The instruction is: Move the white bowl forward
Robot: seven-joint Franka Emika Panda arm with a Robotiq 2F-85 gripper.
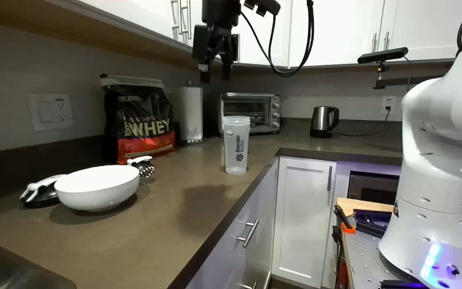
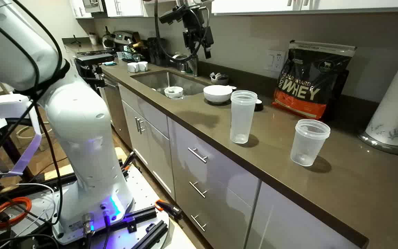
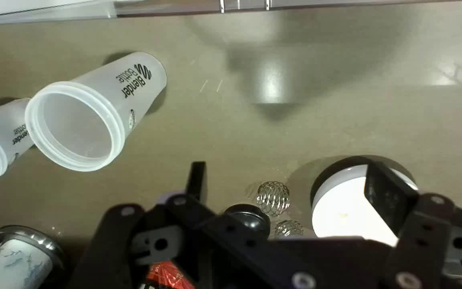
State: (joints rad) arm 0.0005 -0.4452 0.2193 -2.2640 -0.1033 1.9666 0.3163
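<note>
The white bowl (image 1: 96, 186) is wide, shallow and glossy, and stands upright on the brown counter. It also shows in an exterior view (image 2: 217, 94) near the sink, partly behind the tall shaker bottle's side of the counter. In the wrist view the bowl (image 3: 343, 212) is at the lower right, partly hidden by a finger and the gripper body. My gripper (image 1: 215, 74) hangs high above the counter, well apart from the bowl. It also shows in an exterior view (image 2: 204, 50). In the wrist view the gripper (image 3: 293, 184) has its fingers wide apart with nothing held between them.
A tall clear shaker bottle (image 1: 237, 148) and a shorter clear cup (image 2: 309, 143) stand on the counter. Black-and-white lids (image 1: 42, 192) and wire whisk balls (image 3: 273, 198) lie beside the bowl. A whey bag (image 1: 140, 124), paper towel roll (image 1: 191, 112) and sink (image 2: 157, 77) are nearby.
</note>
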